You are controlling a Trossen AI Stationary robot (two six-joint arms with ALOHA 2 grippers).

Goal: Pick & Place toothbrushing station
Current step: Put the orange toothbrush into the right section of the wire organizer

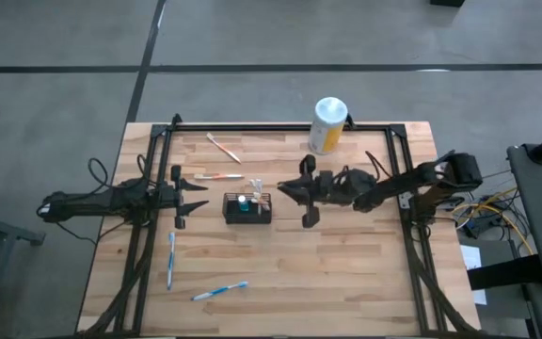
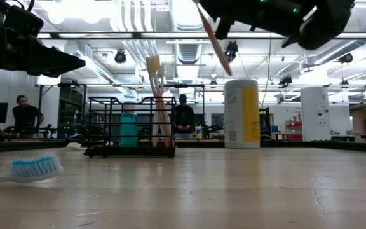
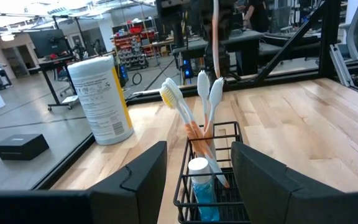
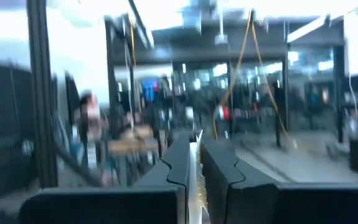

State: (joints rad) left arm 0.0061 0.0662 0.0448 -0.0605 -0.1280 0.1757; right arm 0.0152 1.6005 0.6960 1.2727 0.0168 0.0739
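The toothbrushing station, a small black wire basket [image 1: 247, 209], stands at the table's middle. It holds three toothbrushes [image 3: 202, 93] leaning head-up and a teal tube [image 3: 201, 186]. My right gripper [image 1: 284, 188] hovers just right of the basket and is shut on an orange-pink toothbrush [image 2: 216, 41]. That brush hangs higher than the basket's rim. My left gripper [image 1: 200, 196] waits level and open at the basket's left side, and its fingers [image 3: 142, 174] frame the basket without touching it. My right gripper pinches the orange-pink toothbrush near its upper end [image 2: 203, 11] between its two fingers [image 4: 180, 162]. A thin pale strip of it [image 4: 195, 177] shows in the gap. The brush hangs slanting below the fingers, its lower end [image 2: 229, 71] clear of table and basket.
A white-and-yellow canister [image 1: 327, 124] stands at the far edge, right of the middle. Loose toothbrushes lie on the table: two orange ones [image 1: 222, 146] [image 1: 216, 176] behind the basket and two blue ones [image 1: 170, 259] [image 1: 219, 292] at the near left. People show in the room beyond.
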